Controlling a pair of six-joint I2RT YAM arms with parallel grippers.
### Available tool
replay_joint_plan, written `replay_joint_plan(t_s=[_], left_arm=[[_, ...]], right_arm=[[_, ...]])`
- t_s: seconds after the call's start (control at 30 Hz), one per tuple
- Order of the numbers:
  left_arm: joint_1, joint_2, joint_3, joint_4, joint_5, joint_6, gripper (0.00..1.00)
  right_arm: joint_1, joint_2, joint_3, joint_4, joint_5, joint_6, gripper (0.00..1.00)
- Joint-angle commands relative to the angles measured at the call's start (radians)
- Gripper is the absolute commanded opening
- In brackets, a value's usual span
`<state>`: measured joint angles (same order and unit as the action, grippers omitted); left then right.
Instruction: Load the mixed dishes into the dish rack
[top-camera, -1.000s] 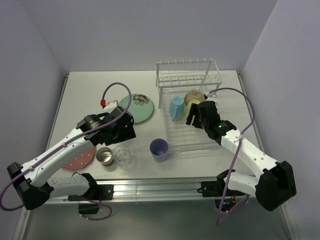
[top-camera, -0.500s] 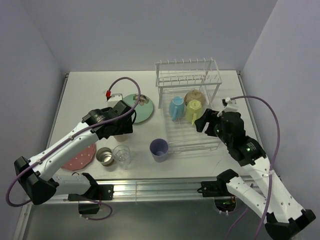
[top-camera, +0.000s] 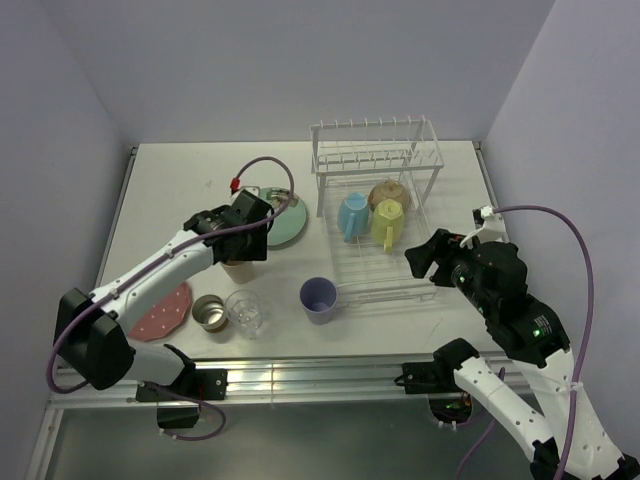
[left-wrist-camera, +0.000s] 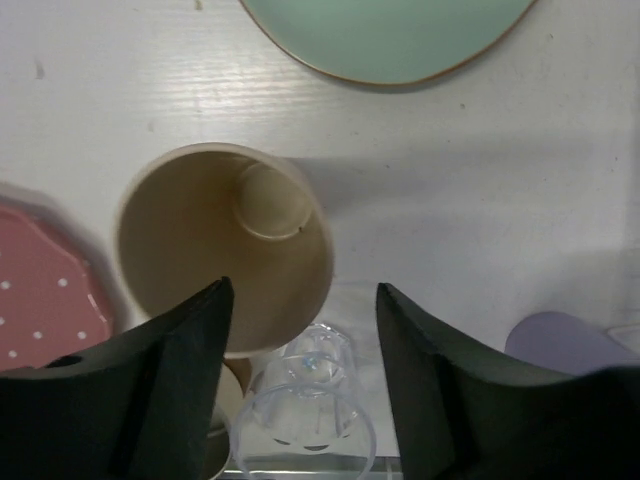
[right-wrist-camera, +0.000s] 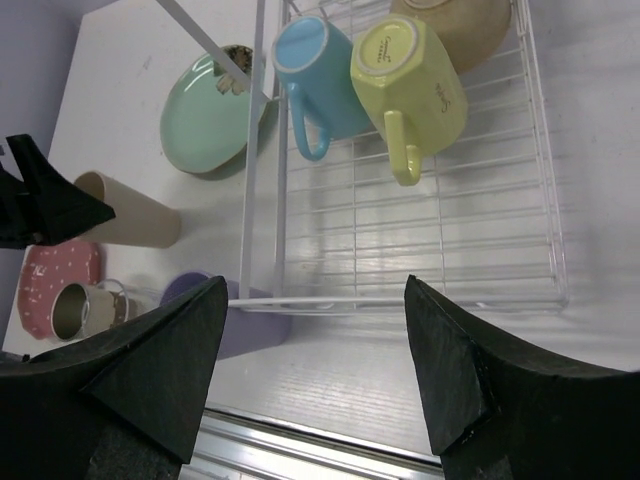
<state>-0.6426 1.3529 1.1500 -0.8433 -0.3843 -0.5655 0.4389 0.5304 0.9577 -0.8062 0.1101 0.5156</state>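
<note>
The white wire dish rack (top-camera: 400, 275) holds a blue cup (top-camera: 352, 215), a yellow cup (top-camera: 386, 224) and a brown bowl (top-camera: 388, 192) in its lower basket. My left gripper (top-camera: 243, 250) hovers open over the upright tan cup (left-wrist-camera: 225, 240); its left finger (left-wrist-camera: 170, 380) overlaps the cup's rim. The clear glass (left-wrist-camera: 310, 400) shows lower down between the fingers. My right gripper (right-wrist-camera: 315, 290) is open and empty, raised off the rack's near right corner. The mint-green plate (top-camera: 283, 222), pink dotted plate (top-camera: 158, 315), steel cup (top-camera: 210, 313) and lavender cup (top-camera: 318, 298) rest on the table.
The rack's raised row of prongs (top-camera: 372, 145) stands at the back. The steel cup, the glass (top-camera: 245, 310) and the tan cup (top-camera: 238, 268) crowd close together. A metal rail (top-camera: 310, 375) runs along the table's near edge.
My right gripper has drawn back from the rack toward the near right, leaving the yellow cup in the basket. My left gripper has shifted toward the back, over the tan cup, its fingers narrowing.
</note>
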Motion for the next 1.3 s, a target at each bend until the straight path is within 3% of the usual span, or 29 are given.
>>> replay_joint_plan(t_s=[0.0, 0.1, 0.17, 0.27, 0.3, 0.4, 0.53, 0.7, 0.8, 0.83, 0.9, 0.93, 1.03, 1.13, 1.27], left_arm=[[0.001, 0.06, -0.001, 0.069, 0.094, 0.047, 0.62], [0.0, 0.103, 0.007, 0.041, 0.127, 0.021, 0.57], [0.001, 0.14, 0.011, 0.018, 0.139, 0.004, 0.45], [0.008, 0.163, 0.028, -0.016, 0.137, -0.008, 0.04], [0.009, 0.161, 0.039, -0.029, 0.116, -0.019, 0.0], [0.012, 0.109, 0.111, -0.072, 0.069, -0.03, 0.0], [0.018, -0.01, 0.352, -0.151, 0.041, -0.063, 0.0], [0.02, -0.147, 0.52, -0.088, 0.204, -0.151, 0.0], [0.02, -0.263, 0.423, 0.129, 0.404, -0.235, 0.0], [0.021, -0.297, 0.318, 0.28, 0.515, -0.294, 0.0], [0.021, -0.38, 0.208, 0.425, 0.602, -0.367, 0.0], [0.021, -0.408, 0.091, 0.582, 0.678, -0.442, 0.0], [0.02, -0.504, -0.102, 0.848, 0.742, -0.581, 0.0], [0.02, -0.552, -0.209, 0.972, 0.766, -0.678, 0.0], [0.021, -0.56, -0.275, 1.101, 0.8, -0.754, 0.0]], right_arm=[[0.001, 0.003, 0.039, -0.031, -0.006, 0.003, 0.79], [0.0, 0.008, 0.046, -0.033, -0.007, 0.0, 0.79], [0.001, 0.011, 0.05, -0.031, -0.01, -0.003, 0.78], [0.001, 0.026, 0.055, -0.031, -0.023, -0.002, 0.79], [0.001, 0.034, 0.059, -0.031, -0.042, 0.001, 0.79], [0.0, 0.097, 0.091, -0.04, -0.142, 0.017, 0.79], [0.0, 0.227, 0.162, -0.06, -0.31, 0.043, 0.79], [-0.003, 0.293, 0.249, -0.019, -0.484, 0.08, 0.8], [-0.006, 0.318, 0.268, 0.054, -0.639, 0.133, 0.8], [-0.008, 0.327, 0.265, 0.112, -0.679, 0.182, 0.8], [-0.009, 0.332, 0.242, 0.186, -0.783, 0.243, 0.81], [-0.011, 0.332, 0.216, 0.27, -0.814, 0.314, 0.81], [-0.014, 0.321, 0.144, 0.46, -0.909, 0.461, 0.8], [-0.014, 0.306, 0.087, 0.626, -0.952, 0.578, 0.8], [-0.014, 0.316, 0.09, 0.642, -0.946, 0.586, 0.8]])
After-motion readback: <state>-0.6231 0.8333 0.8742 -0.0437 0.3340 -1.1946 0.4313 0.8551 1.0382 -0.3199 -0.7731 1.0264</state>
